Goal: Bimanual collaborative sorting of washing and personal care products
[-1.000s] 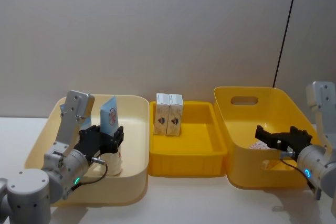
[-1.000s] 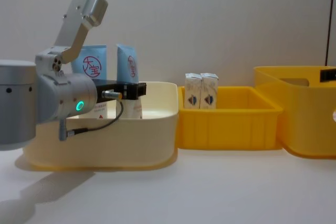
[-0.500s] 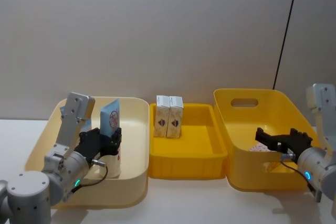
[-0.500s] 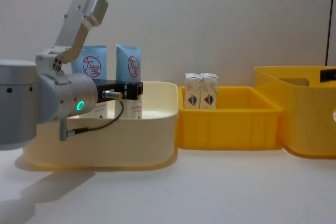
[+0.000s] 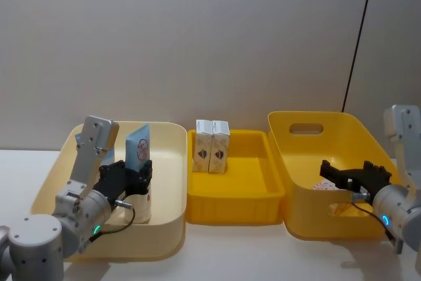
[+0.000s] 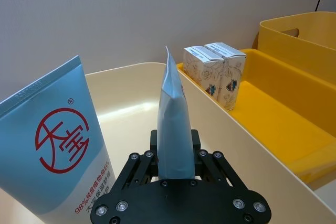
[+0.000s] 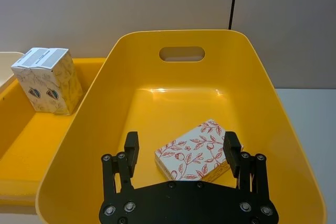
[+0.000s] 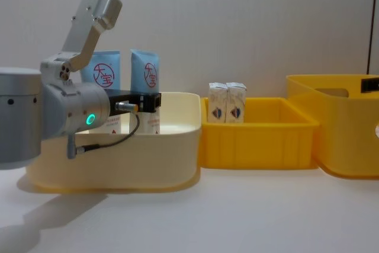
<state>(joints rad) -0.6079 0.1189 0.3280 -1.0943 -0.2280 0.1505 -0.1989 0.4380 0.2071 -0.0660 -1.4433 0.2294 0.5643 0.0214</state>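
Note:
My left gripper is shut on a pale-blue squeeze tube standing upright inside the cream bin. A second tube with a red round logo stands beside it; both rise above the bin wall in the chest view, the held tube on the right. Two small white cartons stand side by side at the back left of the middle yellow tray. My right gripper hangs open over a carton with red leaf print lying in the right yellow bin.
The three containers stand in a row on the white table, touching or nearly so. A grey wall runs close behind them, with a dark cable down its right side. Bare table lies in front of the bins.
The left gripper has turned slightly with the tube, which now stands straighter in the cream bin. The right gripper has barely moved.

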